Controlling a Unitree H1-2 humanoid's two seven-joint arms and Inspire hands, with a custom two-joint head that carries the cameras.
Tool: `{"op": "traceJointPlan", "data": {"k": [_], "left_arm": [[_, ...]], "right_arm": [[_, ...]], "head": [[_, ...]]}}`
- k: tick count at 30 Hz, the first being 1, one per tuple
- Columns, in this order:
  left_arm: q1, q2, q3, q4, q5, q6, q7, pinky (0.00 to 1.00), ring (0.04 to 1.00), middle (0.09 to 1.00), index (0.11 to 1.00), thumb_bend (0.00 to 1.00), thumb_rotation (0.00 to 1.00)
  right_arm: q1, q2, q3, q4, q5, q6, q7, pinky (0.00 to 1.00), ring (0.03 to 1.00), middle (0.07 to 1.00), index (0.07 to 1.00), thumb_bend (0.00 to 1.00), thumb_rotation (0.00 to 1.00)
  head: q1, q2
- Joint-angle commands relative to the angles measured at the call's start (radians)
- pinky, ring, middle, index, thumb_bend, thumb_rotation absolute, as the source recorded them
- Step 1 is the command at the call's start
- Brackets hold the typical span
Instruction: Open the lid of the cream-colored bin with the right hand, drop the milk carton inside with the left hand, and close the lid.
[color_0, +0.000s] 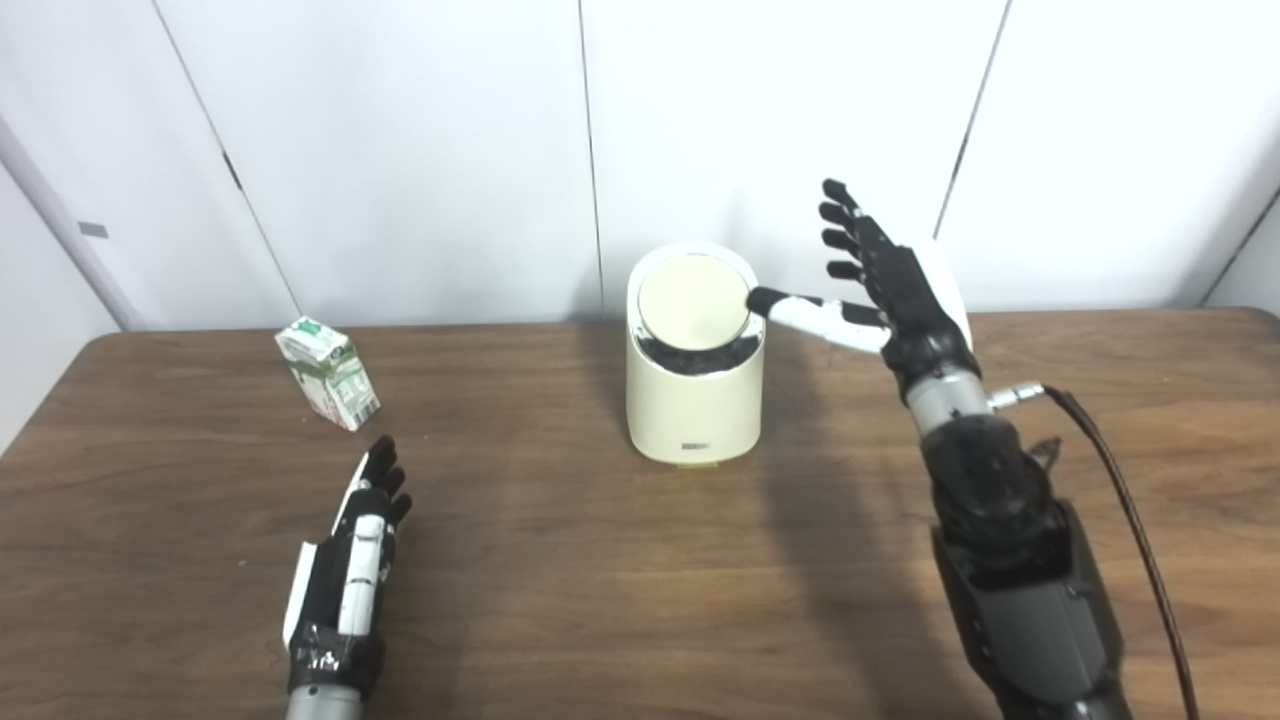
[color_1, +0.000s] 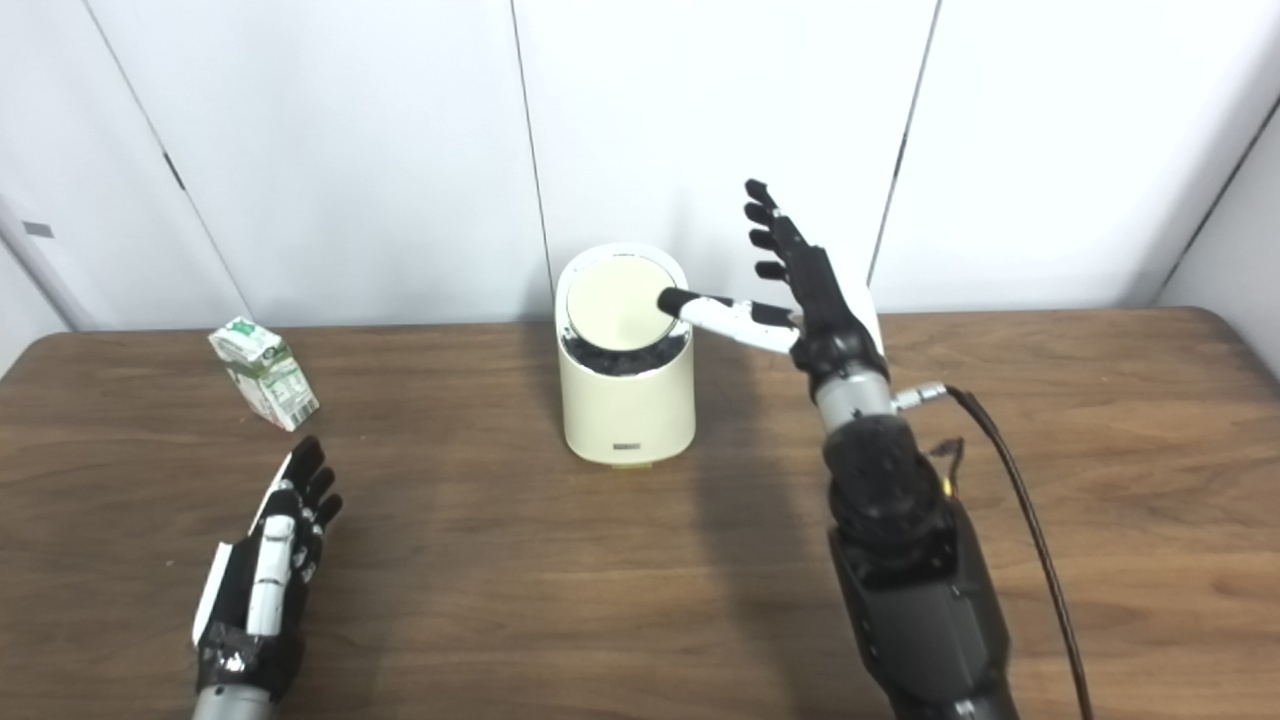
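Holding the thumb clear of the tilted lid (color_0: 693, 302), right hand (color_0: 890, 290) spread, left hand (color_0: 350, 570) empty, fingers straight

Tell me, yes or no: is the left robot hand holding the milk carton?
No. The left robot hand is held open above the table, apart from the milk carton, which stands untouched beyond it.

Left hand (color_0: 350, 560): we are holding it low over the desk (color_0: 600, 600), edge-on, fingers straight, close together and pointing away from us, gripping nothing. Left arm: we are bringing it in from the bottom edge, only the wrist showing. Right hand (color_0: 895, 290): we are raising it upright, fingers spread and pointing up, thumb stretching out sideways to the left, palm empty. Right arm: we are angling the forearm up from the lower right.
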Motion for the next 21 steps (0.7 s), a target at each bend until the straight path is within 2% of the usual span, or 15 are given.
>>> {"op": "traceJointPlan", "data": {"k": [1,6,10,16,21], "left_arm": [[0.011,-0.010,-0.011,-0.011,-0.005,-0.047,-0.004,0.97,0.977,1.000,1.000,0.50,0.90],[0.016,-0.032,-0.015,-0.013,0.000,-0.046,0.010,0.97,0.972,0.999,1.000,0.50,0.88],[0.021,-0.041,-0.021,-0.017,0.017,-0.044,0.016,0.96,0.969,0.995,1.000,0.50,0.87],[0.027,-0.052,-0.024,-0.022,0.016,-0.033,0.019,0.96,0.976,0.999,1.000,0.51,0.85],[0.028,-0.051,-0.028,-0.016,0.025,-0.043,0.020,0.95,0.971,0.994,1.000,0.52,0.86]], "right_arm": [[-0.064,-0.009,0.009,0.005,-0.032,-0.053,-0.013,0.78,0.885,0.909,0.920,0.84,0.39],[-0.111,-0.009,0.017,0.091,-0.039,-0.089,-0.021,0.75,0.880,0.912,0.922,0.85,0.34],[-0.141,-0.008,0.023,0.152,-0.044,-0.112,-0.025,0.77,0.886,0.917,0.922,0.85,0.30],[-0.193,-0.014,0.051,0.249,-0.095,-0.113,-0.035,0.76,0.870,0.901,0.924,0.87,0.34],[-0.231,-0.010,0.059,0.304,-0.121,-0.120,-0.049,0.70,0.836,0.896,0.918,0.89,0.36]], "head": [[0.001,-0.005],[0.012,-0.016],[0.020,-0.022],[0.027,-0.019],[0.028,-0.017]]}}
